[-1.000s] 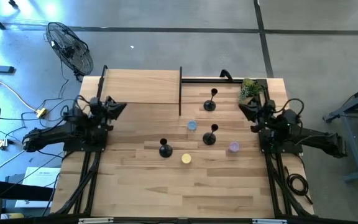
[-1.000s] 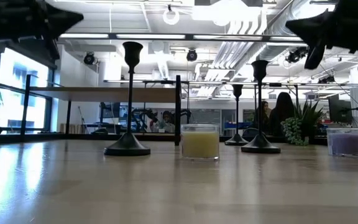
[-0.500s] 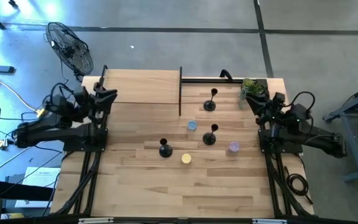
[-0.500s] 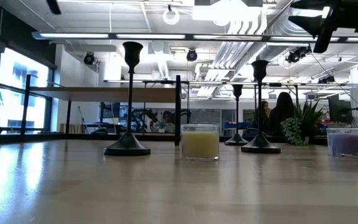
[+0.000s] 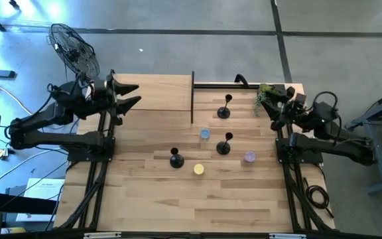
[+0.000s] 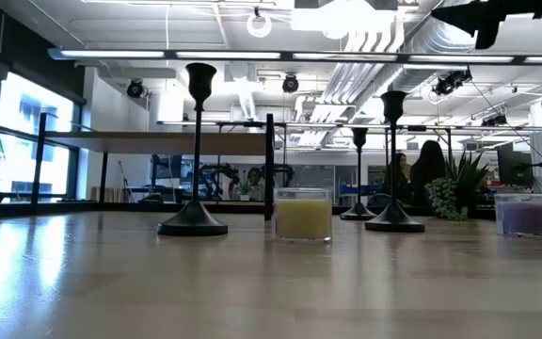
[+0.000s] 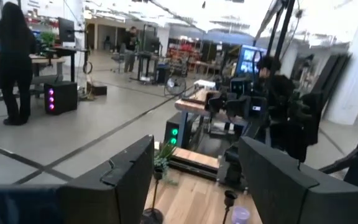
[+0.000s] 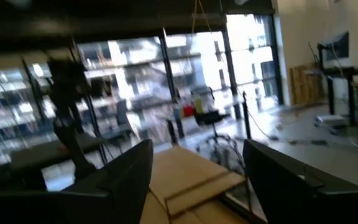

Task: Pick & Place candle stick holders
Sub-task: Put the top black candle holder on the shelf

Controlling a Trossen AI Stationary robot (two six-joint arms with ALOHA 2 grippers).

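Three small black candle stick holders (image 5: 224, 110) (image 5: 223, 145) (image 5: 176, 159) stand upright on the pale wooden table (image 5: 144, 199), well apart, with little coloured candle jars between them. Left gripper (image 5: 130, 95) and right gripper (image 5: 275, 99) hover at opposite table edges, jaws spread, holding nothing.

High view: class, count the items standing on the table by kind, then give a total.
Candle stick holders: 3
Candles in jars: 3, blue, yellow, purple
Potted plant: 1
Total: 7
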